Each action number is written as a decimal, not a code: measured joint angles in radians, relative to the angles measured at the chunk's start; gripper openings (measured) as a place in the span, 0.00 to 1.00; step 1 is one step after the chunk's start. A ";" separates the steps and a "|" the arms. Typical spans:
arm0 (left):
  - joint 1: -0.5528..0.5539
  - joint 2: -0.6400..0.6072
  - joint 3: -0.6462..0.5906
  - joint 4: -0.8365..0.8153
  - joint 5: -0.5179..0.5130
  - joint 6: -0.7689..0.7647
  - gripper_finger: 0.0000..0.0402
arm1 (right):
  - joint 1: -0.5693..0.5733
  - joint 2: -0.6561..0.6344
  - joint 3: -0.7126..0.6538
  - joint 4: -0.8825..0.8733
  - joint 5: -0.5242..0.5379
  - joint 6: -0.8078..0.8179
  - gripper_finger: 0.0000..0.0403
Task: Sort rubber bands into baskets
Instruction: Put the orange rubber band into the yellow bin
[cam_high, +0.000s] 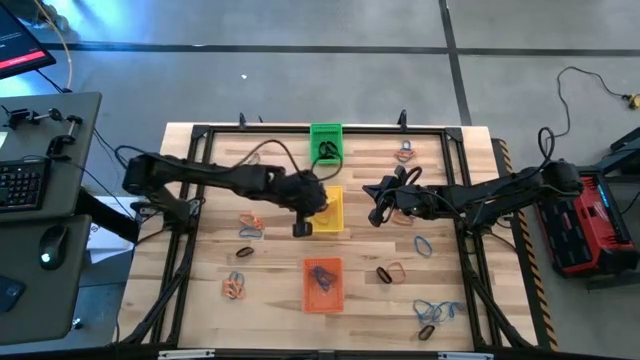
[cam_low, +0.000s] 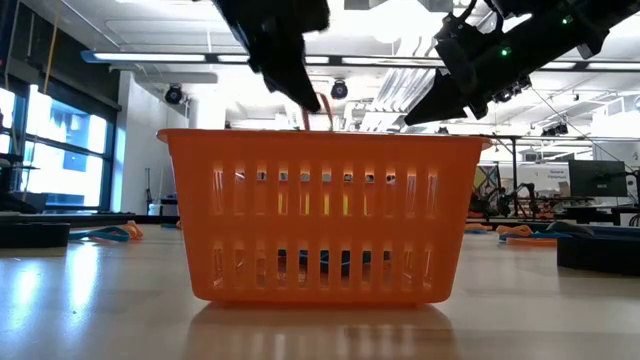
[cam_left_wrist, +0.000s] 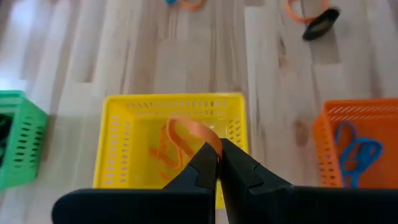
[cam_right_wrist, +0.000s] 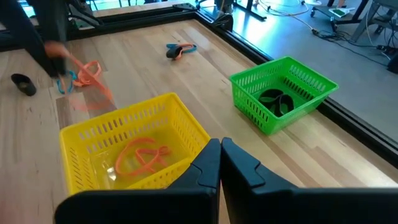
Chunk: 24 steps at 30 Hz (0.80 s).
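My left tool (cam_left_wrist: 217, 163) fills the foreground of my left wrist view, its fingers pinched together on an orange rubber band (cam_left_wrist: 189, 134) that arches up from the tips. It hangs directly above the yellow basket (cam_left_wrist: 118, 130), which already holds a couple of orange bands (cam_right_wrist: 140, 155) on its floor.

The risk, as I judge it, is in the release. The band is thin, springy and clamped right at the fingertips, so when I let go it could cling to a finger, flick sideways and land on the worktop (cam_high: 280, 300) or catch on the basket's rim. It could also snag on the slotted wall. Lowering a little before opening would help.

My right tool (cam_right_wrist: 221, 163) is closed on nothing, hovering just beside the yellow basket and near the green basket (cam_right_wrist: 298, 78), which has black bands (cam_right_wrist: 277, 99) in it. If both arms move at once over this middle strip they could brush each other.

The orange basket (cam_high: 322, 285) sits nearer the front edge with blue bands (cam_left_wrist: 354, 152) inside. Loose bands in blue, orange and black lie scattered on both sides of the worktop, some tangled together in clumps (cam_high: 437, 312), so plenty of sorting remains.
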<state>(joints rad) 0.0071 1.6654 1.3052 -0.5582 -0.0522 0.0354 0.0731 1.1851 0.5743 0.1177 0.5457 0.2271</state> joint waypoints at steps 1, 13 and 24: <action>0.001 0.016 0.000 0.005 0.000 0.005 0.00 | 0.000 0.000 0.000 0.001 0.000 -0.002 0.00; 0.098 0.161 0.000 0.042 0.028 0.030 0.00 | 0.000 0.000 0.000 -0.001 0.000 -0.026 0.00; 0.137 0.271 0.001 0.049 0.099 0.072 0.00 | 0.000 0.000 0.000 -0.009 0.000 -0.026 0.00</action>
<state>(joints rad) 0.1440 1.9363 1.3060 -0.5092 0.0463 0.1072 0.0731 1.1851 0.5747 0.1083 0.5457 0.2010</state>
